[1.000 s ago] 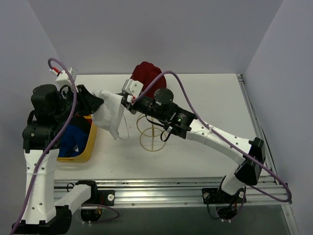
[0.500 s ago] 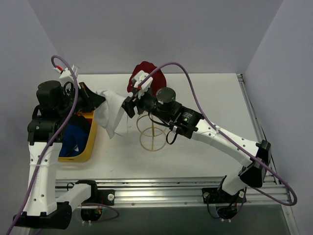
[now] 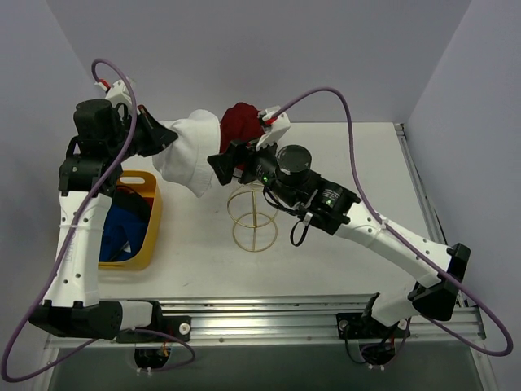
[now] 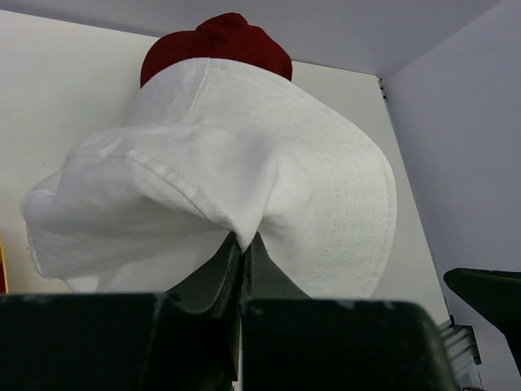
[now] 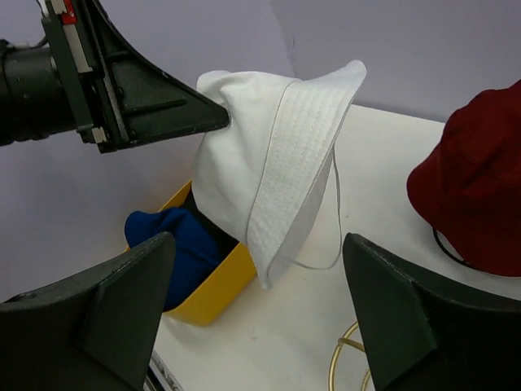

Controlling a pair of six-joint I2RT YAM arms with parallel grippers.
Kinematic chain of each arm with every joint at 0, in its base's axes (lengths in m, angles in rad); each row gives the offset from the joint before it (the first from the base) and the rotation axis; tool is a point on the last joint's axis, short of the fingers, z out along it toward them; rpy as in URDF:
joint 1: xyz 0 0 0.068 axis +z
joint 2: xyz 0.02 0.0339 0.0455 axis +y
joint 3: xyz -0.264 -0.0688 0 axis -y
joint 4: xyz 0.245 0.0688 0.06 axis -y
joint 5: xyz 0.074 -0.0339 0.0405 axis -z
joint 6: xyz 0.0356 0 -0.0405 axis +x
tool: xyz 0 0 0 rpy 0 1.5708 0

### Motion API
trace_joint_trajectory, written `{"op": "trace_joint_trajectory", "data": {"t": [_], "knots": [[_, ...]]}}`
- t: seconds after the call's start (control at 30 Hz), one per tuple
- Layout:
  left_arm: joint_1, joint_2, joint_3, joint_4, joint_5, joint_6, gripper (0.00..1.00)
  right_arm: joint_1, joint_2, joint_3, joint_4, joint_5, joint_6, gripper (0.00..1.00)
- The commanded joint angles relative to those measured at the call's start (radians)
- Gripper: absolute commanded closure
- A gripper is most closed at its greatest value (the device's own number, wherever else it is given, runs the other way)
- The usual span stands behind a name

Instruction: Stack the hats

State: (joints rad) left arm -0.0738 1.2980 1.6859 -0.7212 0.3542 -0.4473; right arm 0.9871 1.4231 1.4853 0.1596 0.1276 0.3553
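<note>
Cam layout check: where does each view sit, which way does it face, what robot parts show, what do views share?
Top external: above and behind the bases, looking down at the table; both arms show, left tool shut on the white bucket hat, right tool open.
Left wrist: on the left arm, facing along its shut fingers at the white bucket hat, dark red bucket hat behind.
Right wrist: on the right arm, facing the left tool between its own open fingers; yellow tub and blue hat below.
Shared: all three show both bucket hats.

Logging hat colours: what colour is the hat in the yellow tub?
Blue fabric hat, best seen in the right wrist view.
</note>
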Motion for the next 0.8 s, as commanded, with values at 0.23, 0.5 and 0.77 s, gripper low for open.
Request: {"op": "trace_joint_trajectory", "data": {"t": [0.23, 0.5, 0.77], "knots": [[-0.018, 0.052, 0.043, 0.157, -0.006, -0.031, 0.98, -0.106, 0.141, 0.038, 0.162, -0.074, 0.08, 0.27], [-0.024, 0.115, 0.058, 0.244, 0.029, -0.039, 0.98, -0.226, 0.284, 0.182, 0.189, -0.269, 0.039, 0.37], [-0.035, 0.19, 0.101, 0.313, 0.046, -0.06, 0.98, -0.32, 0.367, 0.221, 0.311, -0.393, 0.096, 0.73]]}}
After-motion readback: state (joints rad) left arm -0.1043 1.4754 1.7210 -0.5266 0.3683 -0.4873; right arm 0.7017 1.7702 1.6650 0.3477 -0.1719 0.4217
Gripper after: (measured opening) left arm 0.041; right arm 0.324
